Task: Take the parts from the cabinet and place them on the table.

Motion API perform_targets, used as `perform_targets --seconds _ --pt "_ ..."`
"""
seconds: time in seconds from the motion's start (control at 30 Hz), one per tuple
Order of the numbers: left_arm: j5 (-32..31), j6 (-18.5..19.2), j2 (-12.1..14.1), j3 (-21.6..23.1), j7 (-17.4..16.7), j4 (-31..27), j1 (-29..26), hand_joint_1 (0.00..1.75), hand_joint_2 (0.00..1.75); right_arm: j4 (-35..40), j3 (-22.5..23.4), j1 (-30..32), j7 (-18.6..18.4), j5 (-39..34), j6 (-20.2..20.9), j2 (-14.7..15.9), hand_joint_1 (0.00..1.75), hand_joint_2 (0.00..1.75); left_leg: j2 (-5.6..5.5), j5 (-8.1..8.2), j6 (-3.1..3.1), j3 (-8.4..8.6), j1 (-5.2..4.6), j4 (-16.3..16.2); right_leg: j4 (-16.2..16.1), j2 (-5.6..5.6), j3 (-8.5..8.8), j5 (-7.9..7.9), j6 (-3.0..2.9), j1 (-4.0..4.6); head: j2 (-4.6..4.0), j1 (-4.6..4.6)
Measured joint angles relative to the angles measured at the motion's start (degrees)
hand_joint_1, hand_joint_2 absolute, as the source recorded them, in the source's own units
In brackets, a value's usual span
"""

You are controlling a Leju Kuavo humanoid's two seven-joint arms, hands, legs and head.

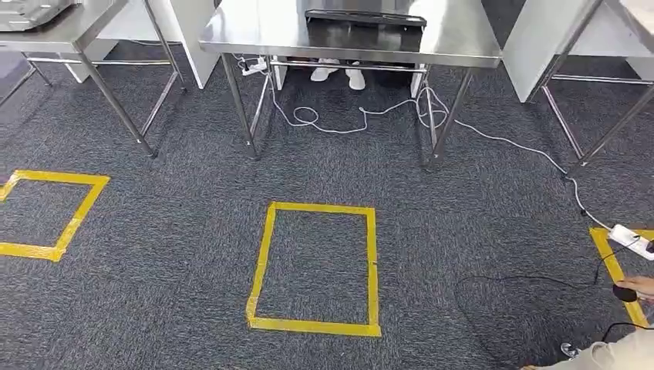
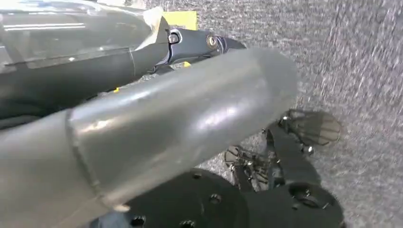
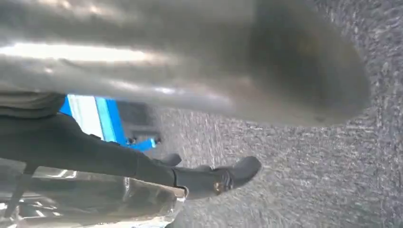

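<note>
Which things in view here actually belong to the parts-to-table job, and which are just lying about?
Job: steel table ahead; left hand; right hand. No parts or cabinet visible.

Lying about: yellow tape square, white cable, power strip, black tray, side table.

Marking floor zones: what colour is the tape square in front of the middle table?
Yellow tape square, head view.
</note>
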State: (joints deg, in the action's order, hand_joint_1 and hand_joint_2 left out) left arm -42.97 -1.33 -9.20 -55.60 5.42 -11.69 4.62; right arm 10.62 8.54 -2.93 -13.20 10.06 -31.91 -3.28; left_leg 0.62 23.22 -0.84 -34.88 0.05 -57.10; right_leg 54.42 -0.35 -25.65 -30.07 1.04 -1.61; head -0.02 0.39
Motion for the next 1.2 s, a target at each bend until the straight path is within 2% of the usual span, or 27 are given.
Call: perform_targets --seconds 0.03,0.07,0.1,0.13,0.17,0.23,0.3,0.33,0.37,0.47,0.5,0.57,0.63,0.67,0.7,0.73,0.8,0.83,0.87,0.9,0.93,0.97,1.0,1.03,1.07,1.17,1.2 --pt "-0.37 -0.26 0.0 0.13 -0.15 0.0 0.0 0.0 0.0 0.0 0.18 -0.06 -0.17 -0.22 -0.11 0.0 0.0 0.0 -0.16 2.53 0.39 -0.56 0.12 -1.88 0.0 -0.08 -0.32 0.33 -0.54 0.36 0.0 -0.15" --pt "-0.55 -0.48 0.0 0.33 -0.55 0.0 0.0 0.0 0.0 0.0 0.26 -0.04 -0.24 -0.35 -0.2 0.0 0.0 0.0 -0.18 5.85 0.62 -1.62 0.31 -5.48 0.0 -0.32 -0.72 0.72 -1.41 0.55 0.0 -0.24" --pt "-0.85 -0.55 0.0 0.59 -0.76 0.0 0.0 0.0 0.0 0.0 0.35 -0.04 -0.24 -0.44 -0.24 0.0 0.0 0.0 -0.23 8.74 0.84 -2.88 0.39 -9.67 0.01 -0.42 -1.19 1.1 -1.86 0.75 0.0 -0.26" --pt "-0.94 -0.57 0.0 0.83 -1.0 0.0 -0.01 0.0 0.0 0.0 0.48 -0.04 -0.24 -0.5 -0.26 -0.04 0.0 0.0 -0.22 10.63 1.03 -3.91 0.53 -13.57 0.02 -0.48 -1.67 1.55 -2.14 0.96 0.0 -0.3" --pt "-1.01 -0.59 0.0 1.01 -1.14 0.0 -0.01 0.0 0.0 0.0 0.68 -0.04 -0.24 -0.59 -0.28 -0.11 0.0 0.0 -0.22 10.91 1.21 -4.28 0.7 -16.37 0.06 -0.51 -2.24 1.95 -2.11 1.11 0.0 -0.24" --pt "-1.01 -0.64 0.0 1.16 -1.42 0.0 0.0 0.0 0.0 0.0 1.1 0.03 -0.24 -0.66 -0.28 -0.13 0.0 0.0 -0.21 7.69 1.24 -1.9 0.95 -14.97 0.22 -0.54 -3.23 2.7 -1.93 1.22 0.0 -0.28" --pt "-1.07 -0.66 0.02 1.36 -1.57 0.0 0.05 0.0 0.0 0.0 1.18 0.01 -0.2 -0.68 -0.26 -0.15 0.0 0.0 -0.21 4.78 1.0 4.23 1.13 -6.31 0.62 -0.44 -3.49 3.17 -1.61 1.21 0.0 -0.28" --pt "-1.23 -0.72 0.05 1.4 -1.66 0.0 0.19 0.0 0.0 0.0 1.18 0.03 -0.09 -0.68 -0.24 -0.17 0.0 0.0 -0.3 5.68 0.7 7.43 1.11 -1.11 0.84 -0.44 -3.83 3.35 -1.3 1.27 0.0 -0.29" --pt "-1.45 -0.79 0.05 1.42 -1.7 0.0 0.28 0.0 0.0 0.0 1.18 0.0 0.0 -0.66 -0.2 -0.24 0.0 0.0 -0.5 5.9 0.52 8.33 0.83 0.65 1.11 -0.47 -4.48 3.66 -0.88 1.56 0.0 -0.24" --pt "-1.6 -1.01 0.05 1.44 -1.7 0.0 0.28 0.0 0.0 0.0 1.23 -0.15 0.28 -0.63 -0.11 -0.37 0.0 0.0 -0.49 5.99 -0.33 7.53 0.34 1.21 1.01 -0.63 -4.91 4.55 0.49 1.44 0.0 -0.39" --pt "-1.6 -1.03 0.05 1.44 -1.73 0.0 0.27 0.0 0.0 0.0 1.25 -0.19 0.37 -0.59 -0.11 -0.37 0.0 0.0 -0.39 5.26 -1.39 7.51 0.92 1.93 1.44 -0.59 -5.56 4.31 0.72 1.6 0.0 -0.28" --pt "-1.62 -1.05 0.05 1.44 -1.73 0.0 0.28 0.0 0.0 0.0 1.27 -0.19 0.55 -0.57 -0.09 -0.31 0.0 0.0 -0.2 4.6 -2.32 6.7 0.68 1.96 6.27 -0.3 -7.94 0.93 0.42 1.41 0.0 -0.04" --pt "-1.6 -1.05 0.07 1.44 -1.73 0.0 0.28 0.0 0.0 0.0 1.31 -0.12 0.63 -0.57 -0.09 -0.35 0.0 0.0 -0.09 4.05 -2.7 5.82 0.38 1.91 15.99 -0.15 -12.14 -3.36 0.09 1.2 0.0 -0.07" --pt "-1.62 -1.07 0.07 1.44 -1.73 0.0 0.27 0.0 0.0 0.0 1.31 0.0 0.63 -0.57 -0.07 -0.37 0.0 0.0 -0.04 3.75 -2.65 5.45 0.29 1.91 19.45 -0.13 -13.39 -4.34 0.32 1.1 0.0 0.0" --pt "-1.62 -1.07 0.07 1.44 -1.73 0.0 0.26 0.0 0.0 0.0 1.36 0.1 0.65 -0.57 -0.07 -0.35 0.0 0.0 -0.03 3.52 -2.62 5.19 0.25 1.9 19.89 -0.13 -13.19 -4.19 0.73 1.01 0.0 -0.07" --pt "-1.62 -1.07 0.07 1.44 -1.73 0.0 0.26 0.0 0.0 0.0 1.45 0.15 0.66 -0.57 -0.07 -0.31 0.0 0.0 -0.05 3.32 -2.5 5.0 0.25 1.88 17.79 -0.13 -11.64 -3.22 1.22 0.97 0.0 0.04" --pt "-1.62 -1.07 0.07 1.44 -1.73 0.0 0.26 0.0 0.0 0.0 1.53 0.07 0.92 -0.5 0.04 -0.22 0.0 0.0 -0.06 3.01 -2.13 4.85 0.26 1.83 7.4 -0.15 -5.28 0.24 2.19 0.78 0.0 0.07" --pt "-1.62 -1.09 0.07 1.44 -1.73 0.0 0.27 0.0 0.0 0.0 1.55 -0.03 1.03 -0.44 0.11 -0.22 0.0 0.0 -0.03 2.89 -1.92 4.83 0.24 1.72 3.06 -0.14 -2.58 1.13 2.17 0.69 0.0 0.09" --pt "-1.6 -1.12 0.07 1.44 -1.73 0.0 0.28 0.0 0.0 0.0 1.55 -0.12 1.18 -0.42 0.15 -0.22 0.0 0.0 -0.02 3.02 -1.56 4.33 -0.46 0.99 0.21 -0.13 -1.86 1.27 1.91 1.25 0.0 0.26" --pt "-1.6 -1.14 0.07 1.44 -1.73 0.0 0.32 0.0 0.0 0.0 1.55 -0.18 1.38 -0.39 0.22 -0.24 0.0 0.0 0.03 3.0 -1.37 4.06 -0.57 0.92 0.79 0.07 -2.27 1.43 1.23 0.89 0.0 -0.04" --pt "-1.6 -1.23 0.31 1.44 -1.7 -0.09 0.35 0.0 0.0 0.0 1.55 -0.07 1.6 -0.35 0.24 -0.61 0.0 0.0 0.0 2.83 -1.4 4.04 -0.72 0.91 0.86 0.06 -2.45 1.55 1.08 0.33 0.0 -0.24" --pt "-1.6 -1.27 0.33 1.44 -1.7 -0.09 0.32 0.0 0.0 0.0 1.55 0.01 1.86 -0.22 0.26 -0.5 0.0 0.0 0.05 3.85 -1.74 4.01 -0.68 0.65 0.67 -0.01 -2.31 1.54 1.18 -0.11 0.0 -0.26" --pt "-1.6 -1.31 0.33 1.44 -1.66 -0.09 0.3 0.0 0.0 0.0 1.58 0.1 1.92 -0.2 0.26 -0.41 0.0 0.0 0.02 3.37 -3.25 4.01 -0.55 0.68 0.69 0.05 -2.23 1.53 1.15 0.1 0.0 -0.61" --pt "-1.6 -1.31 0.35 1.44 -1.66 -0.09 0.31 0.0 0.0 0.0 1.58 0.13 1.94 -0.13 0.26 -0.44 0.0 0.0 0.04 3.19 -3.97 3.95 -0.43 0.68 0.71 0.03 -2.21 1.6 1.04 0.34 0.0 -0.59" --pt "-1.6 -1.31 0.35 1.44 -1.62 -0.09 0.31 0.0 0.0 0.0 1.58 0.06 1.94 -0.13 0.28 -0.46 0.0 0.0 0.03 3.07 -3.68 3.88 -0.33 0.71 0.75 0.03 -2.33 1.7 0.86 0.53 0.0 -0.52" --pt "-1.6 -1.31 0.33 1.44 -1.62 -0.07 0.3 0.0 0.0 0.0 1.68 0.01 1.94 -0.61 0.33 -0.37 0.0 0.0 -0.01 2.53 -1.79 3.78 0.11 0.86 0.81 0.01 -2.48 1.77 0.61 1.04 0.0 -0.63" --pt "-1.6 -1.29 0.33 1.44 -1.62 -0.07 0.3 0.0 0.0 0.0 1.88 0.02 1.94 -0.9 0.33 -0.37 0.0 0.0 -0.01 2.53 -1.68 3.75 0.17 0.86 0.82 -0.01 -2.52 1.86 0.46 1.15 0.0 -0.61"
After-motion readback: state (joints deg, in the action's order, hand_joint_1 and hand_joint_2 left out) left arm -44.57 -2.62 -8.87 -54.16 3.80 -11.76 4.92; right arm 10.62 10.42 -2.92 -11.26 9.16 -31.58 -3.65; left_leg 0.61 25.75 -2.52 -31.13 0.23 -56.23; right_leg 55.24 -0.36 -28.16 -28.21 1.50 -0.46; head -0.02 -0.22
